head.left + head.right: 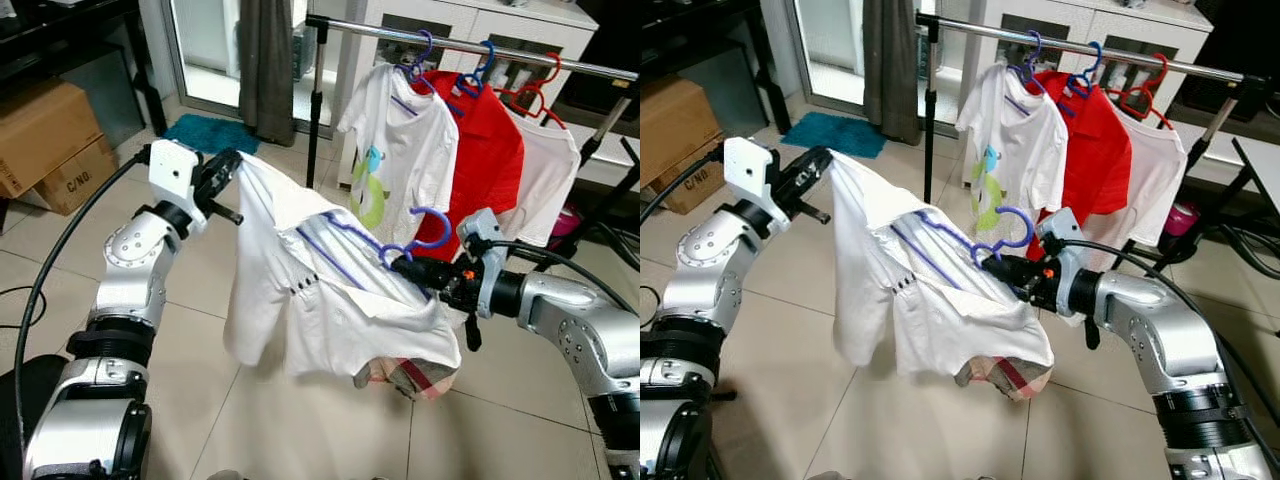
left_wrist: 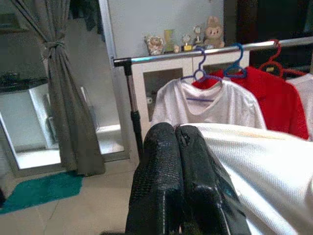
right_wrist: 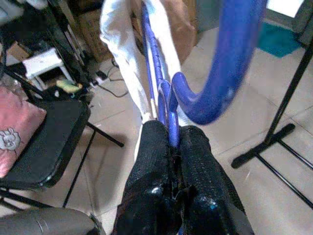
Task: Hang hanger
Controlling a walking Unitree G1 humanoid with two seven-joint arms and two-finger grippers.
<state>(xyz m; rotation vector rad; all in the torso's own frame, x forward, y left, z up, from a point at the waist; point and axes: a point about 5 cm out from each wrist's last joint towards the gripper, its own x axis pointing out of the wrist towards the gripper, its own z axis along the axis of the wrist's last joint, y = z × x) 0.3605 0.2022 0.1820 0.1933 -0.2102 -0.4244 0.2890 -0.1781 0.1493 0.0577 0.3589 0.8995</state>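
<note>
Right wrist view, right end effector (image 3: 172, 142) pinching blue hanger (image 3: 215, 78), left end effector (image 2: 177, 147) clamping shirt (image 1: 300, 290)

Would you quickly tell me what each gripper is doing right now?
Left gripper: shut on the white shirt, at its shoulder.
Right gripper: shut on the purple hanger, just below its hook.

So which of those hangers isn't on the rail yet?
The purple hanger with the white shirt, pinched in the right gripper's fingers; the other three hang on the rail.
</note>
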